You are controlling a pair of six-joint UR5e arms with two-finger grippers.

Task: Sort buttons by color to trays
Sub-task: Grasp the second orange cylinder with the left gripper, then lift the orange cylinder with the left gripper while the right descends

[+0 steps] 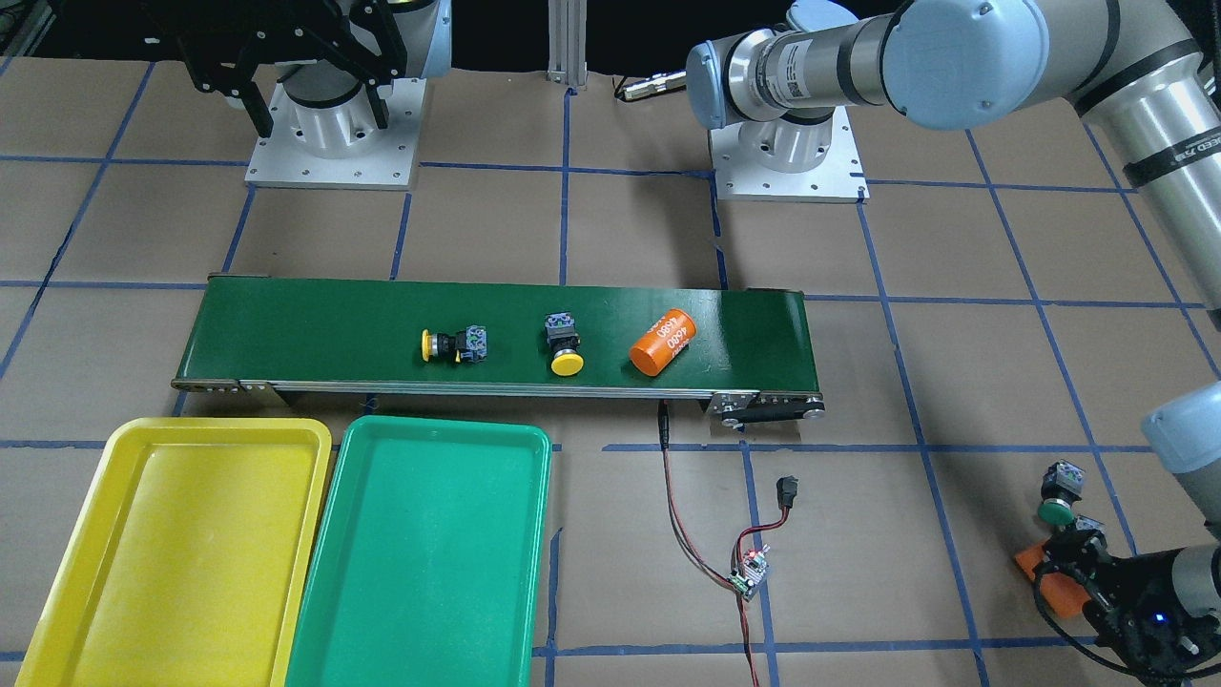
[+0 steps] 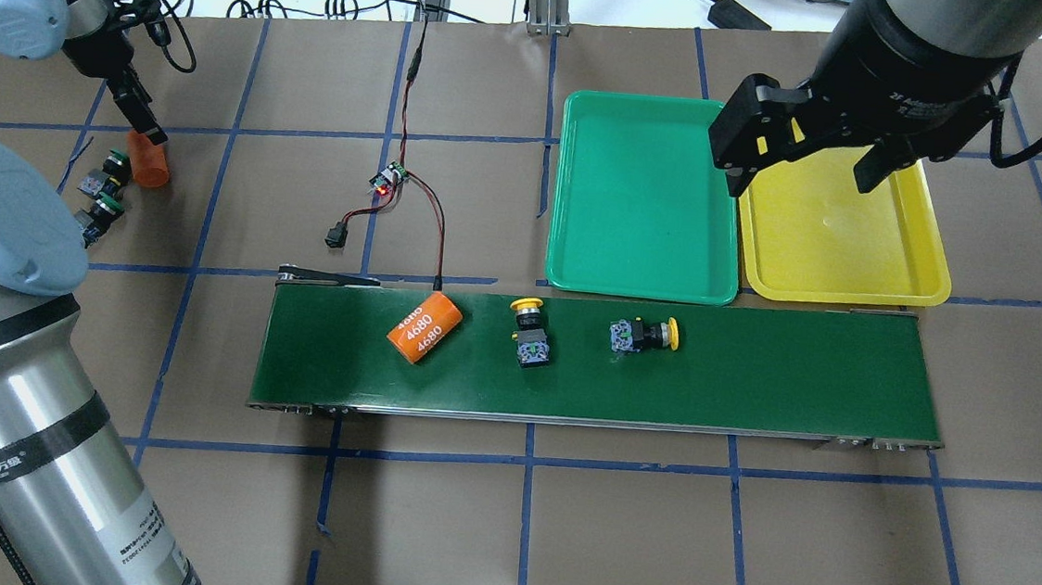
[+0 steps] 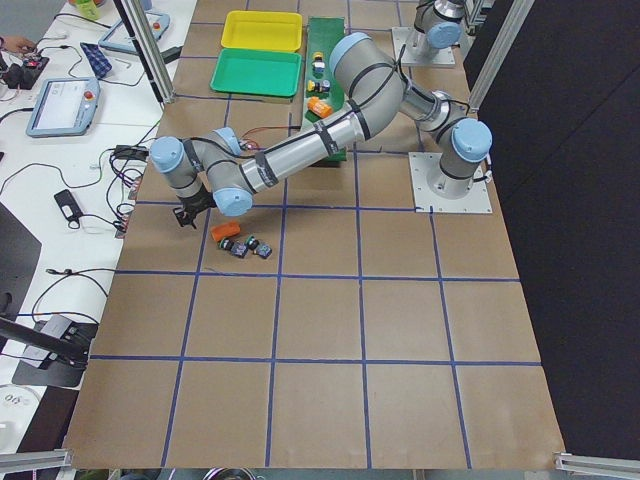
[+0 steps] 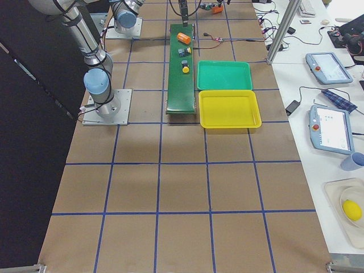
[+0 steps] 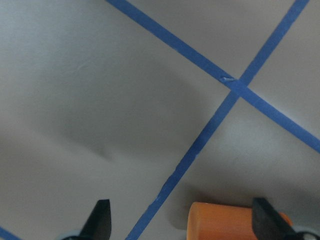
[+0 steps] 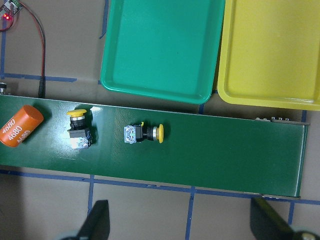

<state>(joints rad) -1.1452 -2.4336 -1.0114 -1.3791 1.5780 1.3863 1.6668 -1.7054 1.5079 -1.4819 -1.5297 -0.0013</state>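
Left arm: nearest the overhead camera, I see its big silver link filling the lower left corner, reaching out to the far desk corner.
Conveyor belt (image 2: 755,385): largest item on the desk, directly below my right end effector (image 2: 815,162) as the right wrist view shows it.
Trays: two, I count one green tray (image 2: 575,194) and one yellow tray (image 2: 932,269), touching side by side just beyond the belt; both look bare, and the right end effector hangs over the belt.
Orange cylinders: two. One marked 4680 (image 2: 425,327) lies on the belt, well off toward the left arm's side; the second orange cylinder (image 2: 152,163) lies on the desk, touching or nearly touching the left end effector (image 2: 140,109) at one fingertip.
Buttons: four. Two yellow buttons on the belt, one (image 6: 145,133) almost straight under the right end effector, the other (image 6: 79,129) a little further along toward the 4680 cylinder. Two green buttons (image 2: 112,169) (image 2: 99,215) lie on the desk just beside the left end effector.
Right end effector state: fingers spread wide, holding nothing.
Left end effector state: spread, empty; the wrist view shows the orange cylinder partly between its tips.
Step in hand: I judge sorting has not begun, as no button is in a tray.
Next move: I would drop the right end effector onto the nearer yellow button, align across its black body, then close.
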